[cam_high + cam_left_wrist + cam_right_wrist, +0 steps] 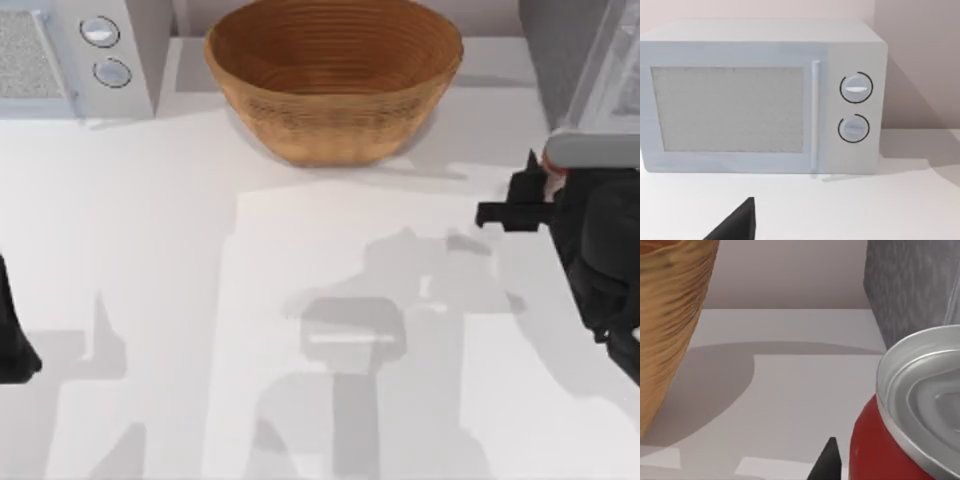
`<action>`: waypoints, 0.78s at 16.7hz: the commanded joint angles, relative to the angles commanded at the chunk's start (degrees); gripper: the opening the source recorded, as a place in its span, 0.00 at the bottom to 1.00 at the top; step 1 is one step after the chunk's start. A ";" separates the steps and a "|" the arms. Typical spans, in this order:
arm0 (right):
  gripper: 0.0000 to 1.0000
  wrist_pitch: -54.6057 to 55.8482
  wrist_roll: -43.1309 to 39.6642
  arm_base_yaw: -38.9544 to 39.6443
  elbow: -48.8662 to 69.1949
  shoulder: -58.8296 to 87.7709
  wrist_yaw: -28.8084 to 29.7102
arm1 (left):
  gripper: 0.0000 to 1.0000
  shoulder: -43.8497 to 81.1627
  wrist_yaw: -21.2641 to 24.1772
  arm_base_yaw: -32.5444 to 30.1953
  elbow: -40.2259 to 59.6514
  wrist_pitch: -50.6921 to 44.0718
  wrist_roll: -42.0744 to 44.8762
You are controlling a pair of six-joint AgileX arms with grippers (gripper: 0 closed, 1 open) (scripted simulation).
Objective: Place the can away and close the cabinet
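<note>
The can [890, 450], red with a silver top [925, 390], fills the corner of the right wrist view, tilted and close to the camera. One black fingertip [827, 460] lies against its side. From above, a sliver of the red can [553, 167] peeks out at the right edge of the table beside my right gripper [530, 190], which is shut on it. Just behind stands the grey cabinet [560, 60], and a pale rounded bar [600, 150] of my right gripper is over the can. My left arm [15, 345] is parked at the table's left edge.
A large woven bowl [333, 80] stands at the back centre, left of the can. A white microwave [80, 55] with two dials sits at the back left, and the left wrist view faces its door [730, 110]. The white tabletop [300, 330] spreads in front.
</note>
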 joint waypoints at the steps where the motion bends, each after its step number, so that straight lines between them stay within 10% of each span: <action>1: 0.00 -4.27 0.00 0.01 0.31 -3.41 -0.03 | 1.00 0.00 0.00 0.00 0.00 0.00 0.00; 13: 0.00 -23.06 0.16 0.07 2.75 -20.21 -0.22 | 1.00 0.00 0.00 0.00 0.00 0.00 0.00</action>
